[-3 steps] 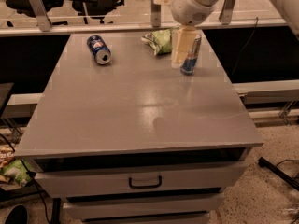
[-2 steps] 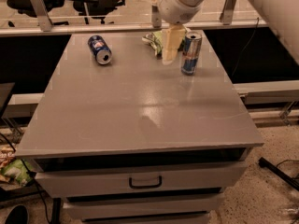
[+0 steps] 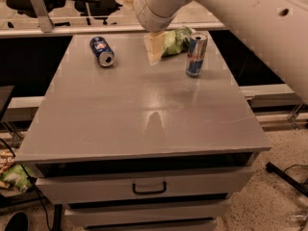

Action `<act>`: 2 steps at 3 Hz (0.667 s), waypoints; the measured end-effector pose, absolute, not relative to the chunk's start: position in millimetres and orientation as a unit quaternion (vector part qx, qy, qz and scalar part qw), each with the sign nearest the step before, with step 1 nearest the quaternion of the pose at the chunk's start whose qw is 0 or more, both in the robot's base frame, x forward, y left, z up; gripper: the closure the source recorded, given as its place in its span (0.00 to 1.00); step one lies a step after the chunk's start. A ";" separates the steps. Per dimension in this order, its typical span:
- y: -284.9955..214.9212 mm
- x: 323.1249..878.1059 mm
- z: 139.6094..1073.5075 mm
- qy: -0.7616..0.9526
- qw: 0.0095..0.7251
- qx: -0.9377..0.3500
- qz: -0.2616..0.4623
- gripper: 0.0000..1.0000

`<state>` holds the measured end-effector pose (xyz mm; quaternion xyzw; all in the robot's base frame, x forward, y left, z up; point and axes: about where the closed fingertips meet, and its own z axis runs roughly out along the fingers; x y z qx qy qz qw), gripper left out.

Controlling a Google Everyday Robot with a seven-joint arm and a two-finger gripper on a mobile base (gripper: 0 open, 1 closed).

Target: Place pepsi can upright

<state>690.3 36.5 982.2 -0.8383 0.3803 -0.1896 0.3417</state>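
The pepsi can (image 3: 102,51), short and dark blue with a red-white logo and silver ends, lies on its side at the back left of the grey table (image 3: 144,109). My gripper (image 3: 155,48) hangs from the white arm over the back middle of the table, to the right of the can and apart from it. It holds nothing that I can see.
A taller slim silver-and-blue can (image 3: 195,55) stands upright at the back right. A green snack bag (image 3: 176,40) lies behind the gripper. The table has drawers (image 3: 149,186) in front. Chairs and a rail stand behind the table.
My arm and gripper have moved left, away from the slim can and toward the pepsi can. Both cans have stayed where they were.
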 end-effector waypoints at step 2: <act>50.2 694.2 971.2 0.317 0.317 -0.862 -0.236 0.00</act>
